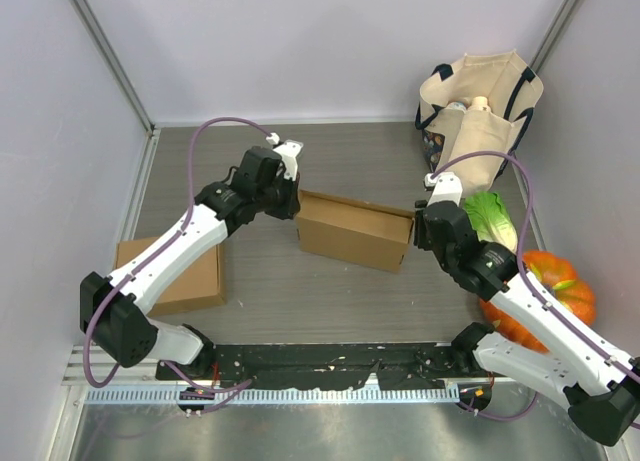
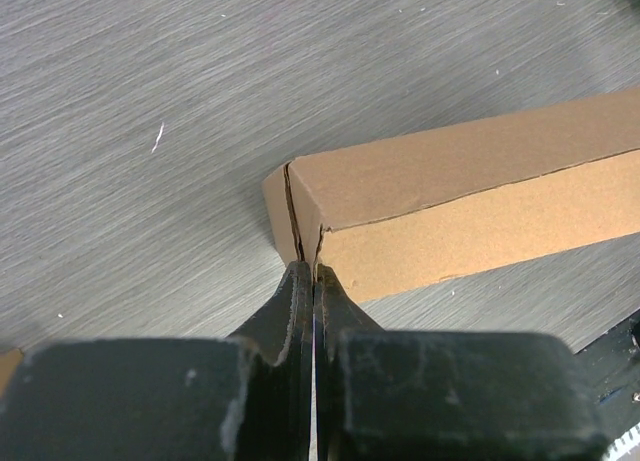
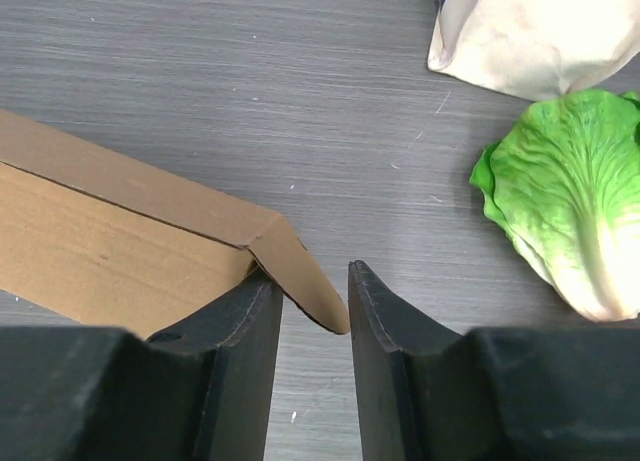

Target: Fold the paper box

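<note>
The left gripper point(image 2: 312, 273) is squeezed shut, and its tip touches one end of the paper box point(image 2: 450, 191). The right gripper point(image 3: 312, 286) is open only a little. The flap point(image 3: 295, 266) at the box's other end pokes into that narrow gap. A lettuce point(image 3: 570, 191) lies on the surface point(image 3: 250, 71), near the right gripper's right side.

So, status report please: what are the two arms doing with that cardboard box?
Left end effector shut, tips against paper box. Right end effector open around its loose end flap. Lettuce nearby, not blocking.
</note>
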{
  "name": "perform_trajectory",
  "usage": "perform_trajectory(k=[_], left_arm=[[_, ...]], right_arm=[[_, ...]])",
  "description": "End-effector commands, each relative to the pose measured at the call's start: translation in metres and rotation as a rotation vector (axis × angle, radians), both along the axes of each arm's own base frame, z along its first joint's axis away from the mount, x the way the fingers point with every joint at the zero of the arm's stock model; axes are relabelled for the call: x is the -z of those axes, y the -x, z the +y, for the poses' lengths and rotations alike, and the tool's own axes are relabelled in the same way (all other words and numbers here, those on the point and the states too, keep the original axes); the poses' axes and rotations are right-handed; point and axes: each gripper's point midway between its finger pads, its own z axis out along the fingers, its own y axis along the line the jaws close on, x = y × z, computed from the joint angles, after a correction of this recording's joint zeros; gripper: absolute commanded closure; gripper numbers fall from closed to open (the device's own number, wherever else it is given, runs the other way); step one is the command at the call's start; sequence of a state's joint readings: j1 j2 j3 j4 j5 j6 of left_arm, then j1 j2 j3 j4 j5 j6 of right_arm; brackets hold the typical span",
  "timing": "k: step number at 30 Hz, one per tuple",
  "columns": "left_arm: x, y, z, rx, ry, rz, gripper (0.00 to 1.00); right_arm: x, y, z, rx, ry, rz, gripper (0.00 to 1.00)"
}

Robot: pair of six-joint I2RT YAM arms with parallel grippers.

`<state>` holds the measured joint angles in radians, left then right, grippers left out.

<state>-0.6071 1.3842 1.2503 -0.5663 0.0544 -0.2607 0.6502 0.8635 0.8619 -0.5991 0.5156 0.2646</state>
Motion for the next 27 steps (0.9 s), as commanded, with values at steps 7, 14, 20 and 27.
perform_trajectory(k=[7,14,20,27], left_arm=[[-0.017,0.003,-0.003,0.031,-0.005,-0.003,1.00],[-0.012,0.004,-0.002,0.028,-0.005,0.007,1.00],[-0.010,0.004,-0.001,0.025,-0.005,0.002,1.00],[-0.010,0.007,-0.003,0.019,0.029,-0.001,1.00]], right_arm=[[-0.023,-0.014,0.006,-0.045,0.008,-0.095,0.90],[-0.035,-0.007,0.015,-0.069,-0.020,-0.021,0.99],[-0.040,0.002,0.034,-0.097,-0.106,0.100,0.99],[-0.029,0.014,0.062,-0.050,-0.322,0.244,0.99]])
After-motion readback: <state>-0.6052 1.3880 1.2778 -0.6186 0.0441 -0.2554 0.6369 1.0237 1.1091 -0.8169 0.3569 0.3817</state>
